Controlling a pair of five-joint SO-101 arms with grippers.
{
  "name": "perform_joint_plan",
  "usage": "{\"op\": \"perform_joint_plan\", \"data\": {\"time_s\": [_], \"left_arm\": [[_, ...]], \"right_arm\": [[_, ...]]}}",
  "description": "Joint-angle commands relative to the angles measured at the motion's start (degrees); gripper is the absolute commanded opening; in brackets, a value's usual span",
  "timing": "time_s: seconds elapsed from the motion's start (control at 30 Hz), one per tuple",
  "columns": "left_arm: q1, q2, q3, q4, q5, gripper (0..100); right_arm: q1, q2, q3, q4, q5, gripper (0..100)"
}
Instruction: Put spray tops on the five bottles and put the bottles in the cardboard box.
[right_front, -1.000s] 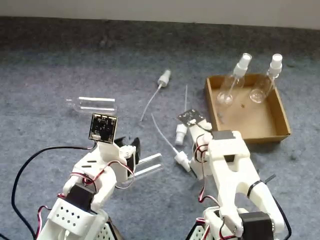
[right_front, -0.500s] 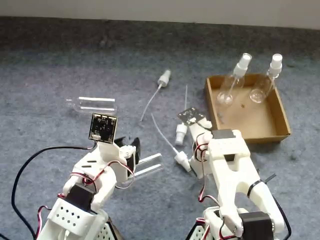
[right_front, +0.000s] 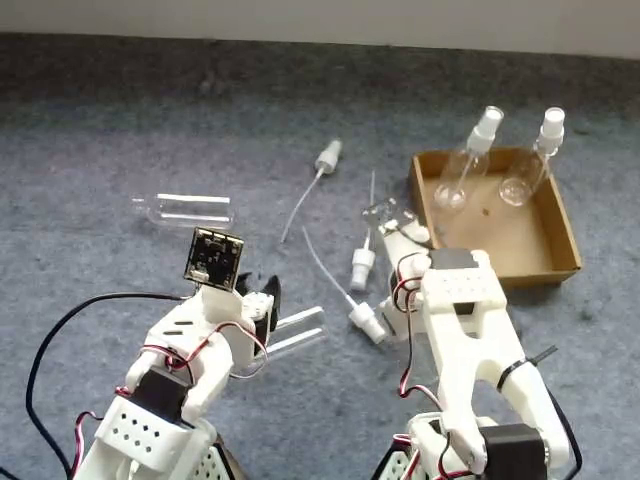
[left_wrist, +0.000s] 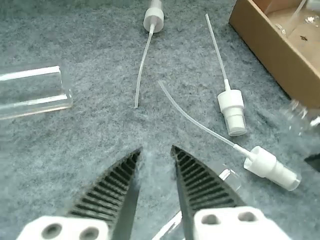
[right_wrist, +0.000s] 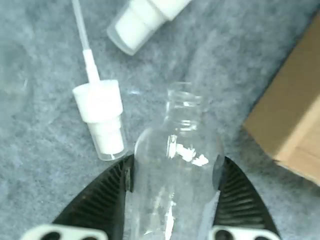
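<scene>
The right claw (right_wrist: 175, 170) is clenched on a bare bottle (right_wrist: 175, 142), whose open neck points out past the fingertips. Seen from above, that neck sits near the left wall of the box (right_front: 520, 268).

The left claw (left_wrist: 155, 150) is released. Its jaws stand a little apart, with only grey mat (left_wrist: 75, 140) between them. A second bottle (right_front: 300, 333), also bare, lies just beside this claw; whether the two touch is hard to tell. A third bottle (right_front: 185, 208) lies on its side well apart, at the far left.

Three loose tops lie on the mat with their tubes trailing. The far top (right_front: 327, 155) is out beyond both arms. The middle top (right_front: 362, 265) and the near top (right_front: 365, 320) lie close by the right arm.

Two capped bottles (right_front: 465, 160) lean in the box against its far wall.
</scene>
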Motion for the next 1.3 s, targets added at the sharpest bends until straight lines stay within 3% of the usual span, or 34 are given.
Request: {"op": "perform_joint_plan", "data": {"time_s": [0.0, 0.13, 0.37, 0.6, 0.93, 1.1, 1.27], "left_arm": [[1.27, -0.57, -0.40, -1.32, -10.81, 6], [1.27, -0.57, -0.40, -1.14, -14.68, 6], [1.80, -0.48, -0.40, -1.23, -24.88, 6], [1.63, -0.48, -0.40, -1.32, -29.19, 6], [1.63, -0.22, -0.84, -0.18, -29.63, 6], [1.45, 0.04, -3.38, 1.85, -34.73, 6], [1.36, 0.22, -13.32, 10.64, -34.99, 6]], "right_arm": [[1.63, -8.57, -4.44, 0.57, 0.00, 13.9], [1.36, -21.49, -4.26, 0.40, -0.97, 13.9], [1.19, -42.86, 3.30, -0.13, -13.27, 13.9], [1.27, -56.48, 17.10, -9.89, -18.46, 13.9], [1.36, -60.18, 26.95, -20.00, -25.67, 13.9], [1.54, -60.35, 30.29, -22.37, -29.19, 13.9], [1.54, -60.35, 32.40, -23.08, -29.27, 13.9]]}}
